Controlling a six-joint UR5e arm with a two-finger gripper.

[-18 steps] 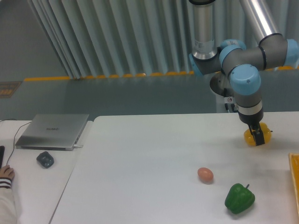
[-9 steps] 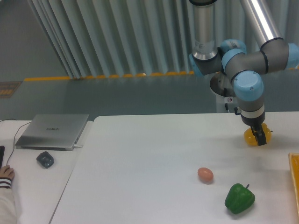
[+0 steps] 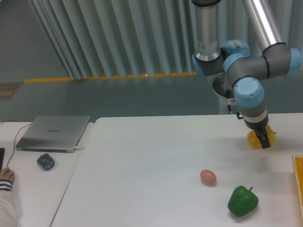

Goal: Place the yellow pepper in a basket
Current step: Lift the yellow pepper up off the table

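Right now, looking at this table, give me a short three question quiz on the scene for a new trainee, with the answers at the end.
1. True or false: the yellow pepper already lies inside the basket.
2. Which item sits nearest the green pepper? A) the laptop B) the brown egg C) the dark mouse
3. Fill in: the gripper has its jaws down at the ______ pepper.

Key
1. False. It sits on the white table, with only the basket's rim showing at the right edge.
2. B.
3. Yellow. Whether the jaws have closed on it cannot be told from this view.
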